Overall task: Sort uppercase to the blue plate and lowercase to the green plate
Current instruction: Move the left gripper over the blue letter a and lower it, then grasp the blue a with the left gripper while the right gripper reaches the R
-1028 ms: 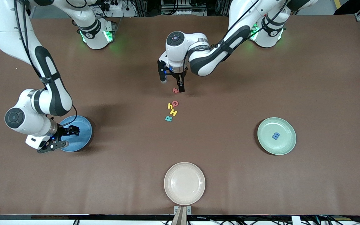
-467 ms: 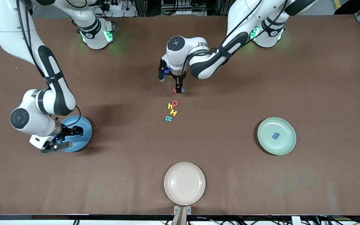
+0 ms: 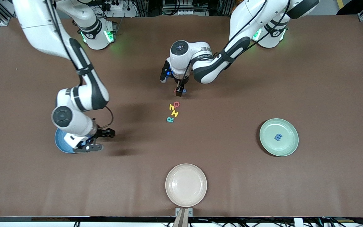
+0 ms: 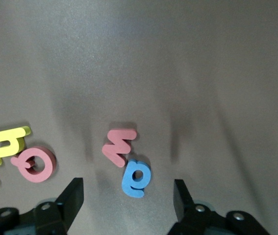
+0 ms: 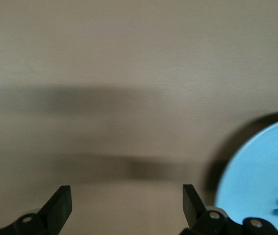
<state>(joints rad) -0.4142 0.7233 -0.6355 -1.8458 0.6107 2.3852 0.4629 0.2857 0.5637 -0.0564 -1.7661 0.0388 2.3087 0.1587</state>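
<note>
Lying flat, red w (image 4: pixel 119 146) touches round blue letter (image 4: pixel 136 178).

1. Front view: even, bright overhead light on the brown tabletop (image 3: pixel 263 189); colours read true, no glare.
2. Soft, diffuse shadows lie under both arms; a darker smear sits beside the blue plate (image 3: pixel 60 142), toward 3 o'clock.
3. Green glow spills onto the tabletop around both arm bases, near 12 o'clock.
4. Left wrist view: dimmer, greyish cast; letters sharp, with faint vertical shadow streaks across the surface.
5. Right wrist view: soft and motion-blurred; the blue plate's rim smears at 4 o'clock, and broad horizontal shadow bands cross the middle.
</note>
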